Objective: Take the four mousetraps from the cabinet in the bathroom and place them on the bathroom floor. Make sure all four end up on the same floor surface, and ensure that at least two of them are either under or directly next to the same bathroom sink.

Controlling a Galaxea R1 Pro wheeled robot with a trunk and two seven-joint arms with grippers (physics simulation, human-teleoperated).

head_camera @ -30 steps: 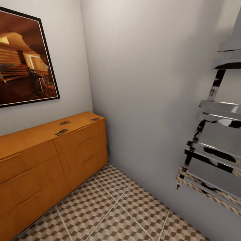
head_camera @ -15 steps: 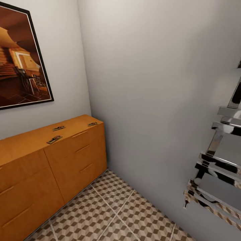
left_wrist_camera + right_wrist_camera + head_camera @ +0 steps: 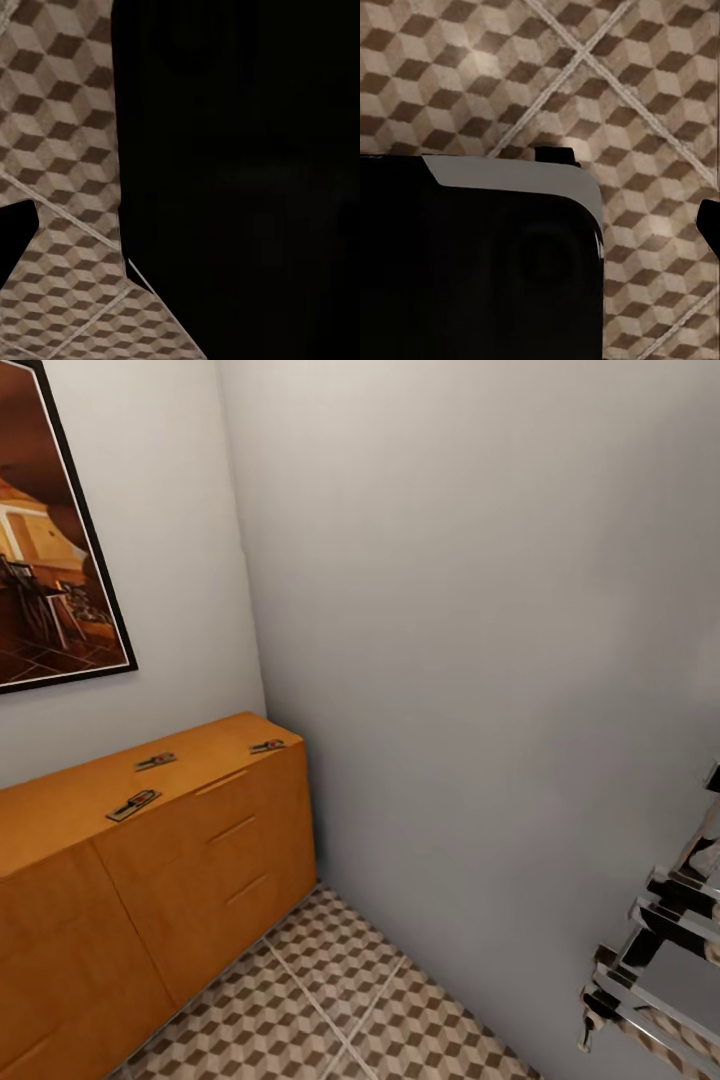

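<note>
Place: corner of a home bathroom
Floor: cube-patterned bathroom floor [image 3: 330,1000] tiles, pale grout
Left: low orange-brown cabinet [image 3: 180,880], framed picture [image 3: 50,550] above
Right, near: chrome towel rail [image 3: 655,970] on plain grey wall [image 3: 470,640]

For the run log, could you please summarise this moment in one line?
phase: approach | mousetraps on cabinet top | bathroom floor | grippers: unclear
</note>
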